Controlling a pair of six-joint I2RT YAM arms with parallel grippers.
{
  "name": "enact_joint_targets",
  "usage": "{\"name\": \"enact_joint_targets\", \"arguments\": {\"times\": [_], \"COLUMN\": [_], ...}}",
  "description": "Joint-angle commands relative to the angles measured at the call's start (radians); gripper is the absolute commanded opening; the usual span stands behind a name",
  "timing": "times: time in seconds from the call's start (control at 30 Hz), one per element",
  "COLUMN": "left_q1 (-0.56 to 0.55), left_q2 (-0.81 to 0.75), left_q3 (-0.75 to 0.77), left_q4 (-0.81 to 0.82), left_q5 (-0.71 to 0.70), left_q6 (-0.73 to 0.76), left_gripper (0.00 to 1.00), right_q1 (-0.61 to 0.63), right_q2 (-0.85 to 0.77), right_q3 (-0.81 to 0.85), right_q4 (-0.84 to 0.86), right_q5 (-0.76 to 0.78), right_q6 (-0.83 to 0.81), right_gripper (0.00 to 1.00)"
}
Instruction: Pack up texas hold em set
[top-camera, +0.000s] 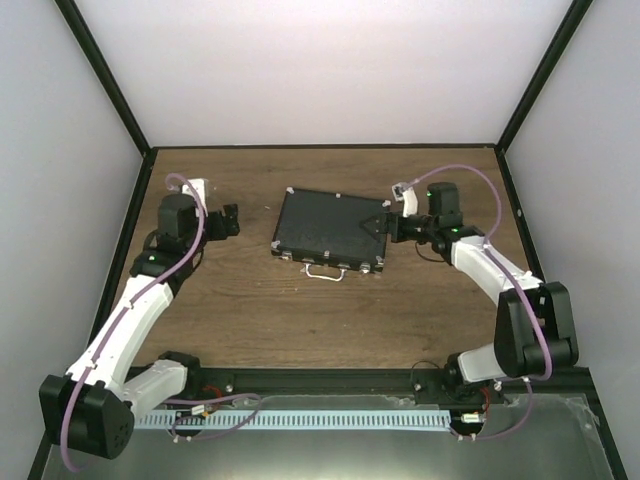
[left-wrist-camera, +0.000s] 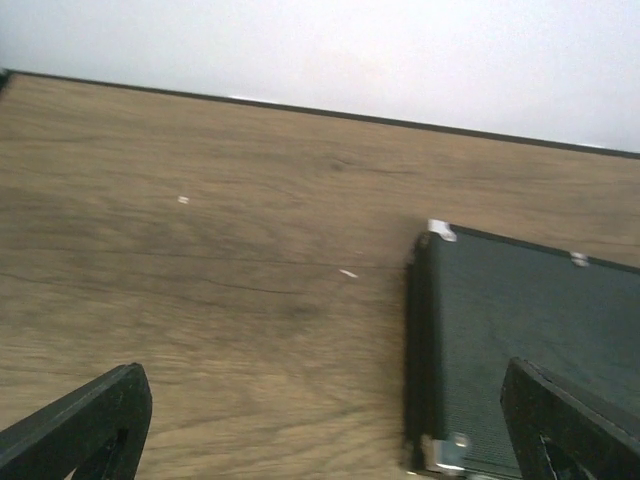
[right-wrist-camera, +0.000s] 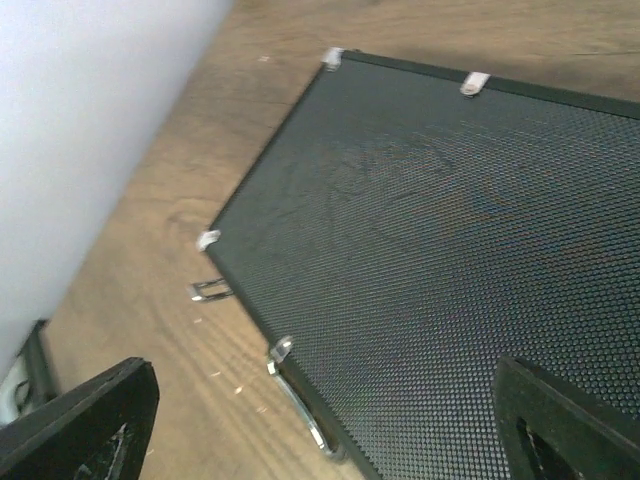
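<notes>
At the near edge of the table (top-camera: 250, 310), the two arms rise from their bases and reach forward. The black case (top-camera: 330, 232) lies flat and closed in the middle of the table, between the two grippers. Its metal handle (top-camera: 325, 272) is on the side that faces the arm bases.

The left gripper (top-camera: 228, 220) is to the left of the case, near it but not touching it. In the left wrist view its fingers (left-wrist-camera: 90, 425) stand wide apart and nothing is between them. One finger is above bare wood, and the other is in front of the dark lid of the case (left-wrist-camera: 530, 310).

The right gripper (top-camera: 385, 225) is at the right end of the case, over the middle of its right edge. Its fingers (right-wrist-camera: 560, 420) are also wide apart and hold nothing. In the right wrist view the dotted lid (right-wrist-camera: 420, 220) fills most of the picture, with the handle (right-wrist-camera: 300, 400) on the lower left edge. This gripper does not touch the lid but hangs above it.

Behind the case there is more bare wood.
</notes>
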Motion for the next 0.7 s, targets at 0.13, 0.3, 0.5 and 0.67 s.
{"name": "enact_joint_targets", "arguments": {"times": [0.13, 0.3, 0.5, 0.67], "left_q1": [-0.055, -0.135, -0.162, -0.18], "left_q2": [0.075, 0.22, 0.339, 0.421], "left_q3": [-0.088, -0.091, -0.096, -0.107], "left_q4": [0.148, 0.229, 0.308, 0.314], "left_q5": [0.265, 0.322, 0.348, 0.372], "left_q6": [-0.25, -0.291, -0.341, -0.359], "left_gripper": [0.92, 0.87, 0.69, 0.63], "right_q1": [0.273, 0.39, 0.468, 0.482], "right_q2": [0.05, 0.154, 0.319, 0.385], "right_q3": [0.11, 0.204, 0.357, 0.392], "right_q4": [-0.024, -0.049, -0.105, -0.098], "right_q5": [0.525, 0.572, 0.646, 0.619], "right_q6": [0.137, 0.1, 0.095, 0.122], "right_gripper": [0.84, 0.7, 0.65, 0.62]}}
